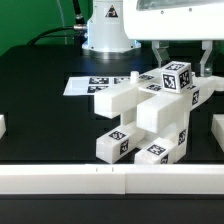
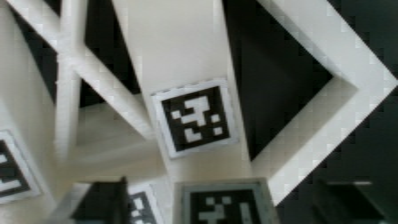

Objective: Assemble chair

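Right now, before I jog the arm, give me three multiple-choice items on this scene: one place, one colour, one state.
1. Relative to the chair, where is the marker board?
A) in front of it
B) behind it, toward the exterior view's left
C) on top of it

2. What colour is the table?
A) black
B) white
C) blue

3. How do the chair parts stand?
A) scattered singly across the table
B) lifted clear of the table
C) stacked together on the table

Answers:
1 B: it lies flat beyond the chair, off to that side.
2 A: the bare top is black.
3 C: the white blocks sit against one another, resting on the table.
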